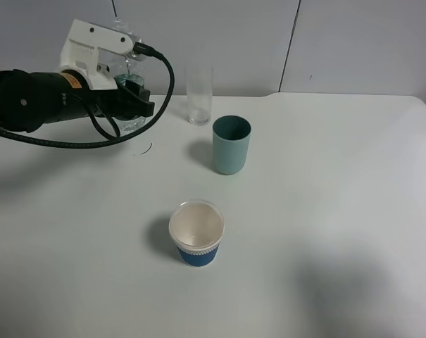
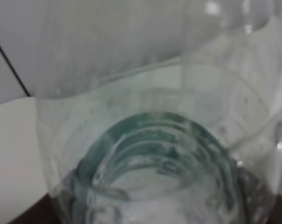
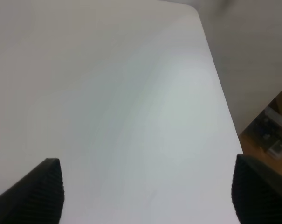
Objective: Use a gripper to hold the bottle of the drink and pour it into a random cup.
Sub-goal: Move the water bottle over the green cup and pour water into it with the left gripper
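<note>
Smooth white table (image 1: 325,211), ribbed clear bottle (image 2: 159,140), matte teal cup (image 1: 231,144)

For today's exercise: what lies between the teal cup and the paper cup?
Between teal cup and paper cup, only bare table; exterior high view shows it.

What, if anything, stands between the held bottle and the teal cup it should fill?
The tall clear glass stands beside the teal cup, close to the straight path from the bottle in the left gripper. Nothing else visible intervenes.
</note>
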Controlling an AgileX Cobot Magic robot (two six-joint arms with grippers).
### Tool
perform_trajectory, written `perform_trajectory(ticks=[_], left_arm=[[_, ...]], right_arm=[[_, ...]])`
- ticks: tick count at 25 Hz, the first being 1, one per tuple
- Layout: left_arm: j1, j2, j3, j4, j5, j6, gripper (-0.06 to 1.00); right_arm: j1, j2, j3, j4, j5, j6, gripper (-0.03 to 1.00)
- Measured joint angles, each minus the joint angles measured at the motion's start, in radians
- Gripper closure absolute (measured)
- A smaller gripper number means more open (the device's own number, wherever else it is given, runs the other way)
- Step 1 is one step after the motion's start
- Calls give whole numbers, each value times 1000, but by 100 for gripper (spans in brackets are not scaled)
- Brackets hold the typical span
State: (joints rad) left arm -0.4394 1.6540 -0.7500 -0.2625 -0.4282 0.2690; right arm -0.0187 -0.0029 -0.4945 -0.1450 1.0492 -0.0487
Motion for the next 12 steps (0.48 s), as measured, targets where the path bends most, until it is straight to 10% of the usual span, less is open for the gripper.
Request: perform_trajectory(ticks=[7, 12], left_arm=[[-71, -19, 0, -219, -1, 115, 42], [-158, -21, 0, -609, -49, 516, 42]], right_arm=[[0, 0, 0, 0, 0, 0, 23], [0, 0, 0, 0, 0, 0, 23]])
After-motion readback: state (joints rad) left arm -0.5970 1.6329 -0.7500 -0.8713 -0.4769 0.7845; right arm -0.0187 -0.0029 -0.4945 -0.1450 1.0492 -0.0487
